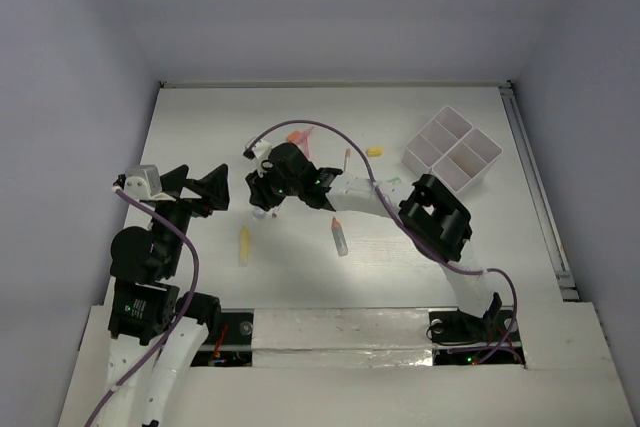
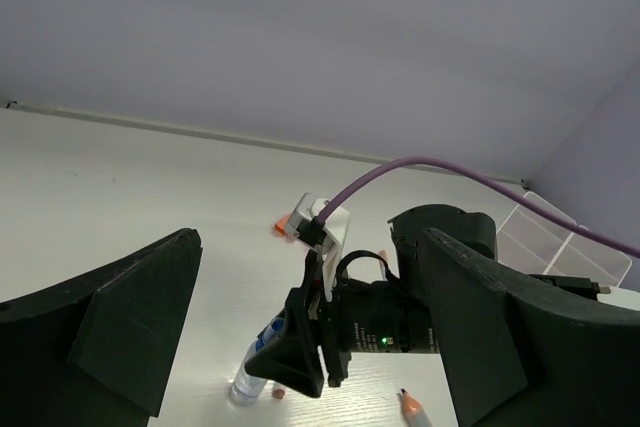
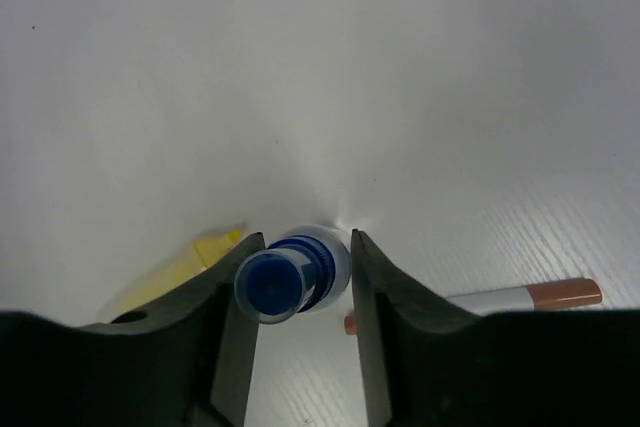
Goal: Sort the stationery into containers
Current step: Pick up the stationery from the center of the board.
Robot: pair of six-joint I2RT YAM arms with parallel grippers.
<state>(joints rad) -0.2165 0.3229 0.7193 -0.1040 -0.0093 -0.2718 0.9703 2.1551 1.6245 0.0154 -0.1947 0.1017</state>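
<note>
The blue-capped bottle (image 3: 295, 282) sits between the jaws of the right gripper (image 3: 303, 252), which press on both its sides, cap toward the wrist camera (whether its base touches the table (image 1: 200, 127) I cannot tell). The yellow tube (image 3: 185, 269) lies just beside it, the orange-capped grey tube (image 3: 525, 297) near on the other side. The white organiser tray (image 1: 447, 145) stands well apart, far right. The left gripper (image 1: 198, 185) hovers at the left, jaws wide apart
</note>
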